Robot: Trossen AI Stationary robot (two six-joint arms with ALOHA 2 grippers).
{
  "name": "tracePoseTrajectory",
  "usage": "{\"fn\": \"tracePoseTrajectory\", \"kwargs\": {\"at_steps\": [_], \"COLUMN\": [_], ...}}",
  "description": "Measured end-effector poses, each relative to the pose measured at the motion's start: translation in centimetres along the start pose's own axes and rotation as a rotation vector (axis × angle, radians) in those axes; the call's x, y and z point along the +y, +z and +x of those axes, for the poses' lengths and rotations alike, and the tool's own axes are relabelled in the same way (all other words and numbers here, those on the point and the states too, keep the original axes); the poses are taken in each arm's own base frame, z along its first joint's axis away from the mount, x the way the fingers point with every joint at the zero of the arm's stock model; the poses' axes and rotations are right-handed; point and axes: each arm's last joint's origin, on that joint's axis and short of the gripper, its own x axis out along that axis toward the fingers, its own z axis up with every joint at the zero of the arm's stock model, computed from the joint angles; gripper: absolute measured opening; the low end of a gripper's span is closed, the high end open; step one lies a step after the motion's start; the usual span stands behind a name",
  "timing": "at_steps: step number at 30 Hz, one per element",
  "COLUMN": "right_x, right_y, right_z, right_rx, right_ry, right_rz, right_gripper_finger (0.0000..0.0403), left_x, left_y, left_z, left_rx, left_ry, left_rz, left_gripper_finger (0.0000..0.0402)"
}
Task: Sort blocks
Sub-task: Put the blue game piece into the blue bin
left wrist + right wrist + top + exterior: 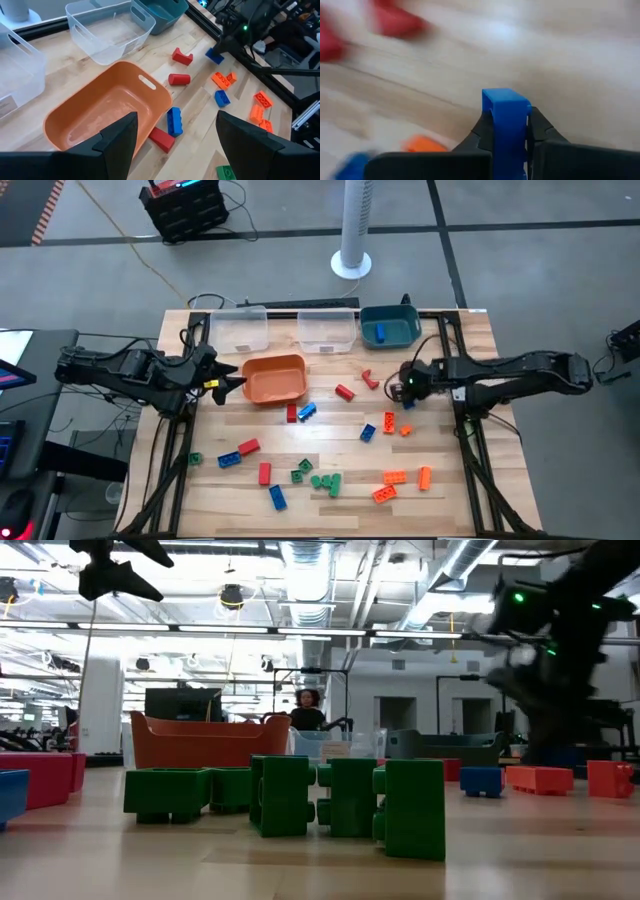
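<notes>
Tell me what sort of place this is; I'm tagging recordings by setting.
Probably a robotics lab in a large open industrial hall: bare ceiling ducts overhead, a grey concrete floor, and a wooden table on a black metal frame.

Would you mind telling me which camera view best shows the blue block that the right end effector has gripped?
The right wrist view: the blue block fills the centre, clamped between the right end effector's fingers. The left wrist view shows it small and distant; the high view shows only a sliver under the arm; the low view does not show it clearly.
</notes>
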Motion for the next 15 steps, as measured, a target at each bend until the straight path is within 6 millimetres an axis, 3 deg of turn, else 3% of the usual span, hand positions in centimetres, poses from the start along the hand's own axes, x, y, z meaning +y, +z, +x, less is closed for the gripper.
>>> {"fn": "tracePoseTrajectory", "kwargs": {"at_steps": [7,12,15], "right_x": [2.0,1.3,0.3], "right_y": [5.9,10.4,12.9], "right_z": [-3.3,-6.4,-7.2], "right_rx": [-0.249,-0.44,-0.5], "right_ry": [0.158,0.12,0.036], "right_rz": [-0.116,-0.095,-0.037], "right_gripper_finger": [0.0047,0.006,0.0062], "left_x": [0.0,0.0,0.0], "left_y": [0.0,0.0,0.0], "left_z": [0.0,0.0,0.0], "left_rx": [-0.002,-0.002,-0.002], "left_ry": [-0.003,-0.004,-0.003], "left_rz": [-0.012,-0.025,-0.028], "left_gripper_finger": [0.0261,0.0261,0.0261]}}
